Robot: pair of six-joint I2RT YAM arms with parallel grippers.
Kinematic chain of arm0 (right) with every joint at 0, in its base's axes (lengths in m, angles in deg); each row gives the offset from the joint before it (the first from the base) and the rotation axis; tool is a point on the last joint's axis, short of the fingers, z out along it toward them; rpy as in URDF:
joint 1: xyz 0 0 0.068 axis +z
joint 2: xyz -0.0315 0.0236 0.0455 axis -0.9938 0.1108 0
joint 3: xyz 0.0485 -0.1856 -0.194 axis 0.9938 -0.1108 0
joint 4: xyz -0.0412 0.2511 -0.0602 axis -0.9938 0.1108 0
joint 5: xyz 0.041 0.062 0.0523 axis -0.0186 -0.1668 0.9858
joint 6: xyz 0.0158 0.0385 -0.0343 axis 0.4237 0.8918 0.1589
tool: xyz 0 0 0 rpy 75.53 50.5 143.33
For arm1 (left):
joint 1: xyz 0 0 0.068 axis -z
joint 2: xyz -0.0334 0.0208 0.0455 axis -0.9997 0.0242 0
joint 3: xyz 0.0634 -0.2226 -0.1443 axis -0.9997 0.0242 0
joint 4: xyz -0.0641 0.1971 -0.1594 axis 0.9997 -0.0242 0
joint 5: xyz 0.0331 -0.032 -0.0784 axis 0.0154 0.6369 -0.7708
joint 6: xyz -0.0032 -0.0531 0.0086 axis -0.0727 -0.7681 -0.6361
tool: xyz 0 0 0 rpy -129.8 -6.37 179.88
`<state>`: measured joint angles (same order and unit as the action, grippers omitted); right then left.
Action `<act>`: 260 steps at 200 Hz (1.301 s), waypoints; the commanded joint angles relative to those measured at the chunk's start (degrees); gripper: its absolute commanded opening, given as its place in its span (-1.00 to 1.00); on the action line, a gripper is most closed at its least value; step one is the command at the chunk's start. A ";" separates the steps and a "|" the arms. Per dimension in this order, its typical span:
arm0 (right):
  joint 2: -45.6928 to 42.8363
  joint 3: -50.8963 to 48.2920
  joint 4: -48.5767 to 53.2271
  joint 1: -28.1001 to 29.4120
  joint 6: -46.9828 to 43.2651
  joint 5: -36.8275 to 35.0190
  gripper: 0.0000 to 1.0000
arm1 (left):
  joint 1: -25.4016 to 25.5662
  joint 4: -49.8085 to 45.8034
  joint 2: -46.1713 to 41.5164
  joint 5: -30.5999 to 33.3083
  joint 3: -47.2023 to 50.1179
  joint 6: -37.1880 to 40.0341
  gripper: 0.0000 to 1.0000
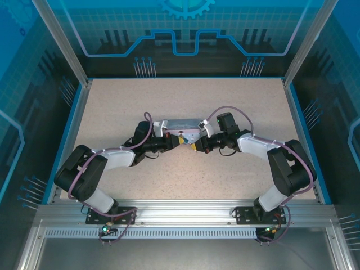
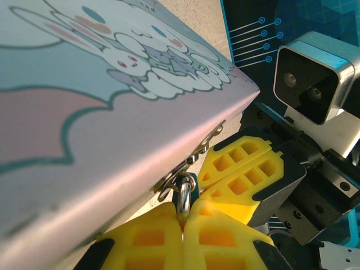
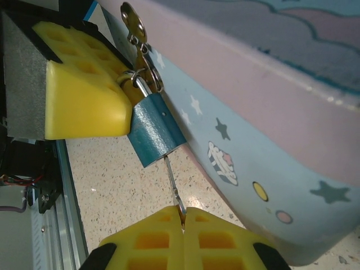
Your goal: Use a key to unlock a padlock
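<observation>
Speckled beige table point(image 1: 225, 101) inside blue-lit walls carries a pale tin point(image 1: 181, 125) with a cartoon print at its centre; the two arms reach in from 7 and 5 o'clock and meet at the tin's 6 o'clock edge, because that is where the lock hangs. Seen from the right wrist, the small blue-teal padlock point(image 3: 154, 132) dangles from the tin's clasp point(image 3: 147, 62), its shackle point(image 3: 142, 85) at 11 o'clock and its keyhole end pointing toward 5 o'clock. The left gripper point(image 2: 183, 225) is pinched tight on the padlock at the shackle end, and its yellow finger point(image 3: 84, 95) presses against the lock from 9 o'clock; the likely reason is to stop the lock swinging or twisting on the clasp. The right gripper point(image 3: 183, 216) is clamped on the thin key point(image 3: 171, 180), which runs straight up from the fingertips into the bottom of the lock, so shaft and keyhole are in line. The shackle looks seated, so the lock seems not yet sprung. The step in hand appears to be the turn of the key, and it calls for a wrist roll about the shaft; with so thin a key, any sideways pull could bend it or drag it out.
</observation>
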<state>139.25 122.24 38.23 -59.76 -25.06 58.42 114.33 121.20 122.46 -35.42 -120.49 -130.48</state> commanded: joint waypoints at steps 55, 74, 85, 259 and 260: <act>1.53 1.95 -5.76 -0.80 1.58 2.71 -1.00 | -0.31 1.06 -0.90 -3.98 -2.08 2.31 -1.00; 1.94 1.27 -9.31 -1.32 3.56 4.46 -1.00 | -0.32 1.33 -0.86 -4.52 -2.07 2.33 -1.00; 2.23 0.83 -11.41 -1.48 4.85 5.50 -1.00 | -0.32 1.86 -0.90 -4.55 -1.92 2.15 -1.00; 9.37 -0.69 -23.75 -3.05 10.66 10.64 -1.00 | -0.33 12.40 -0.48 -6.17 -0.33 -4.88 -1.00; 9.37 -0.70 -23.80 -3.05 10.68 10.65 -1.00 | -0.32 12.45 -0.47 -6.22 -0.33 -4.96 -1.00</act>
<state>147.38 121.56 18.72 -62.71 -15.48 69.06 112.76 124.53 122.46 -34.58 -120.71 -134.39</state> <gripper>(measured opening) 0.045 0.053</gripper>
